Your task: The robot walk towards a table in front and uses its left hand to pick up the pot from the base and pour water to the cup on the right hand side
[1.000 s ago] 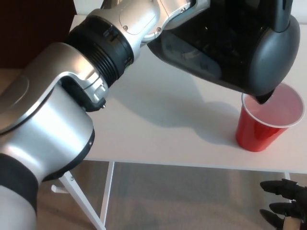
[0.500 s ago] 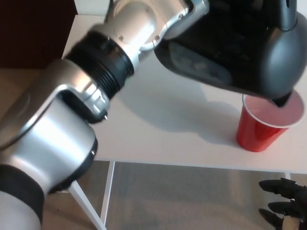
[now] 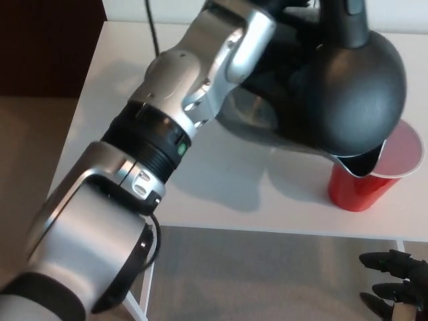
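Observation:
A black pot (image 3: 348,93) hangs tilted over the table's right side, its spout dipping onto the near rim of a red cup (image 3: 364,184). The cup stands upright on the white table (image 3: 120,100); I cannot see any water stream. My left hand (image 3: 286,41) is shut on the pot's top handle, and its fingers are out of view past the top edge. The silver left forearm (image 3: 194,80) reaches up to it from the lower left. My right hand (image 3: 394,284) hangs low at the bottom right, below the table edge, with its fingers apart and nothing in them.
A black cable (image 3: 151,23) runs across the table's far left part. Dark brown furniture (image 3: 47,47) stands at the upper left. Beige floor shows under the table's front edge, along with a white table leg (image 3: 150,267).
My left arm has swung right and twisted, turning the pot so its rounded side faces me. The spout has dropped lower onto the cup's rim. The right hand has stayed put.

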### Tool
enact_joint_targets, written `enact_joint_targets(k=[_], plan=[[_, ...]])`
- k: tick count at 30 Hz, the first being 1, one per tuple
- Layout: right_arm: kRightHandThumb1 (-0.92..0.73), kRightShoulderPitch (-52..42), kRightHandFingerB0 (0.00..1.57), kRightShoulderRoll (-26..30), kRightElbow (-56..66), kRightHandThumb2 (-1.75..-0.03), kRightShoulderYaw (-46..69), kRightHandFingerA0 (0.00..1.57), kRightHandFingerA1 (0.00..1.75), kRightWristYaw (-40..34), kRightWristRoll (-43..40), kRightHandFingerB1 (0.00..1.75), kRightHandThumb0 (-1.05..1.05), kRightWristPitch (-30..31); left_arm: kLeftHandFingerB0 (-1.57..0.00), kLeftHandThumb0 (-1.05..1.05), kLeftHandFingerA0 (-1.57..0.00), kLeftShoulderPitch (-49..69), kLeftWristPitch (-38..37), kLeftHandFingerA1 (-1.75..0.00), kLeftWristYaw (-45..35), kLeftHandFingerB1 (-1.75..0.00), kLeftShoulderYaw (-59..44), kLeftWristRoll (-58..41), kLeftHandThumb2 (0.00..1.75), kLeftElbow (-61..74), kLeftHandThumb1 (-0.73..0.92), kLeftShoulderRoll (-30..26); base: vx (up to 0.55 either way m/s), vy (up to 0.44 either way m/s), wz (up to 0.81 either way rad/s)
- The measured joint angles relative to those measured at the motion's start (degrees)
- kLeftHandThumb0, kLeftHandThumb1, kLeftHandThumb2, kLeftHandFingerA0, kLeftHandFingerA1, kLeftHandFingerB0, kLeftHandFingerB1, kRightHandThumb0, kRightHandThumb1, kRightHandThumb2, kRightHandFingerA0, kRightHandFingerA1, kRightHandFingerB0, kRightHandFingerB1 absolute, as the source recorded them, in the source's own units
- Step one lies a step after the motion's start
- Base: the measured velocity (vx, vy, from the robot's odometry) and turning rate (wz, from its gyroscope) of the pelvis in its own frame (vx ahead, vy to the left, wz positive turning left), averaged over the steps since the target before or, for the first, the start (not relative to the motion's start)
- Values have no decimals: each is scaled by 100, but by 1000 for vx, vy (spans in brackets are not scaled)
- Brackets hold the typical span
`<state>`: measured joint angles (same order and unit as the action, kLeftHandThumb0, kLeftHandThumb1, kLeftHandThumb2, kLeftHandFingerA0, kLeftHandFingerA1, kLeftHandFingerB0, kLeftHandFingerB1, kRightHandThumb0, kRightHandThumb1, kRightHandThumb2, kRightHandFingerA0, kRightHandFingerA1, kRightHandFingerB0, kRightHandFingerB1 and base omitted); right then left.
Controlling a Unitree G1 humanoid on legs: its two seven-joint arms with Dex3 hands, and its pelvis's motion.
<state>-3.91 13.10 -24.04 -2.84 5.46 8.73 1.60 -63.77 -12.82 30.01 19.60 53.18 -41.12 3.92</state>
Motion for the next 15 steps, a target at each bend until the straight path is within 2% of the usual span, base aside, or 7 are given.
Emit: enact_joint_targets(k=[1,2,6,7,9,10,15], plan=[[-58,-7,51,0,0,-57,-8,52,43,0,0,39,-27,0,-70,-14,-71,115,31,-158,-101,-127,-168,-108,63,17,78,21,0,0,0],[-58,-12,53,-1,0,-57,-14,56,47,0,-1,40,-26,0,-74,-7,-78,203,58,-157,-173,-127,-289,-197,86,29,65,34,0,0,0],[-58,-32,54,-5,0,-57,-30,52,45,0,-2,41,-26,0,-76,-8,-79,525,178,-156,-421,-124,-776,-504,87,96,65,55,0,0,0],[-57,-36,55,-6,0,-57,-33,51,43,0,-1,41,-26,0,-67,-8,-71,595,208,-165,-480,-135,-895,-574,91,112,67,58,0,0,0],[-58,-45,54,-11,0,-57,-38,51,48,0,0,41,-25,0,-75,-11,-82,738,287,-159,-603,-125,-1152,-736,81,148,68,68,0,0,0],[-58,-48,53,-13,0,-57,-41,53,46,0,0,41,-24,0,-70,-11,-70,797,325,-166,-657,-131,-1261,-813,80,170,69,69,0,0,0],[-59,-54,53,-40,0,-57,-44,45,41,0,-1,40,-26,0,-70,-9,-72,1113,572,-169,-947,-131,-1936,-1248,77,292,69,74,0,0,0]])
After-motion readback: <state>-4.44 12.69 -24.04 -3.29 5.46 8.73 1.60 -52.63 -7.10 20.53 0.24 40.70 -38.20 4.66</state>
